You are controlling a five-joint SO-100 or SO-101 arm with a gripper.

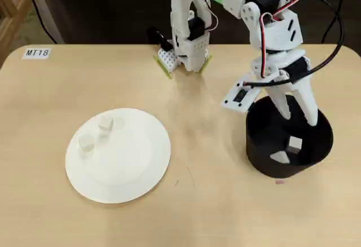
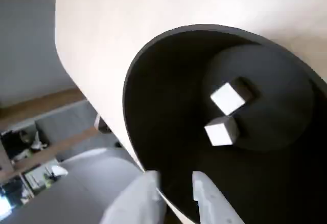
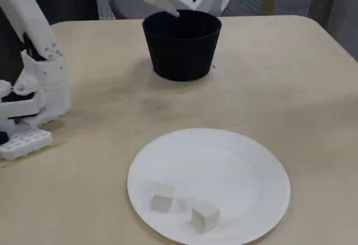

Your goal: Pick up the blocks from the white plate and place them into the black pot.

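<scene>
The white plate (image 1: 131,169) lies on the left of the table in the overhead view, with two pale blocks (image 1: 105,124) (image 1: 86,142) near its far-left rim. In the fixed view the plate (image 3: 229,166) is near, with both blocks (image 3: 162,197) (image 3: 205,216) at its front. The black pot (image 1: 258,155) stands at the right with two blocks (image 1: 294,143) (image 1: 280,157) inside. The wrist view shows these blocks (image 2: 227,97) (image 2: 220,132) on the pot's floor (image 2: 153,106). My gripper (image 1: 299,118) hangs over the pot's mouth, open and empty; it also shows in the wrist view (image 2: 176,183).
The arm's base (image 1: 186,38) is clamped at the far table edge, with a white perforated block (image 3: 25,141) beside it. A label reading MT18 (image 1: 37,53) sits at the far-left corner. The pot (image 3: 182,55) stands near the table's far edge in the fixed view.
</scene>
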